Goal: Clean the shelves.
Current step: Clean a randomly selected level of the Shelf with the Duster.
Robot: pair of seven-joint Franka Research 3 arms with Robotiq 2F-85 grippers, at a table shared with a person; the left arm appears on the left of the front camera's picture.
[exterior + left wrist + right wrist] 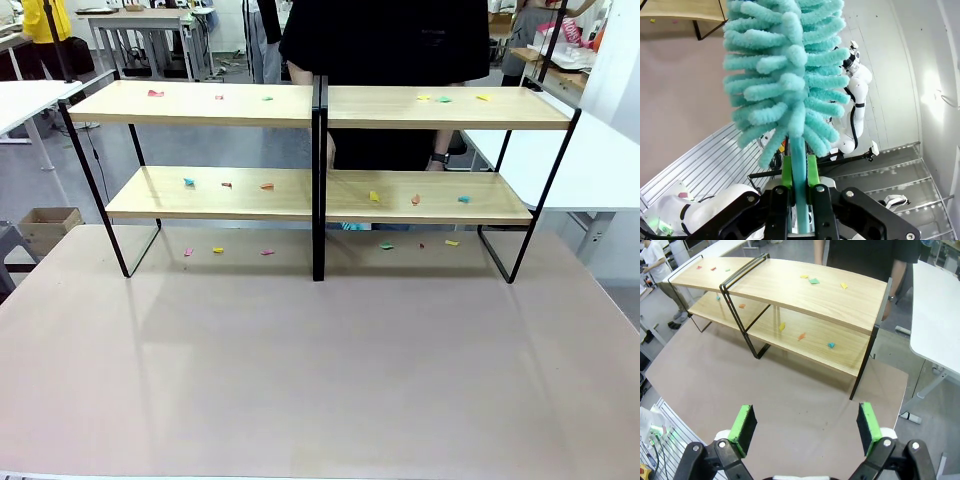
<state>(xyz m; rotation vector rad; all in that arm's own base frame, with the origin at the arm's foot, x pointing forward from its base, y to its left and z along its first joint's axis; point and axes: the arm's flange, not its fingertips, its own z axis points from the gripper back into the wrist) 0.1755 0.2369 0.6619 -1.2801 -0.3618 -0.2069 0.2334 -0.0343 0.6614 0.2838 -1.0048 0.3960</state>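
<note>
**Duster gripped, shelves not yet touched**

L gripper (799, 169) is clamping its green pads on the thin teal handle of a fluffy duster (785, 65). It's sitting well back from the shelves (685, 10), w/ one corner of them showing at the far end of the table. R gripper (805, 426) is hovering on the robot's side of the shelves, looking down on them, fingers wide apart w/ nothing between.

The shelves (290, 108) are standing across the far part of the table (320, 380), and a person (400, 40) is standing just behind them. Small coloured scraps (373, 196) are lying on all four boards and on the table under the shelves, so the job is prob. only starting.

What could be going wrong from here:
- The frame is looking thin & light, so a hard sweep could be shoving the shelves toward the person or rocking them.
- Headroom under the top boards is looking tight, so the duster or wrist could be knocking a board or the central post (319, 180).
- Scraps could be getting flicked off the back of the shelves or down under them, which is just moving the mess.
- Side load could be twisting the thin handle in the pads.
</note>
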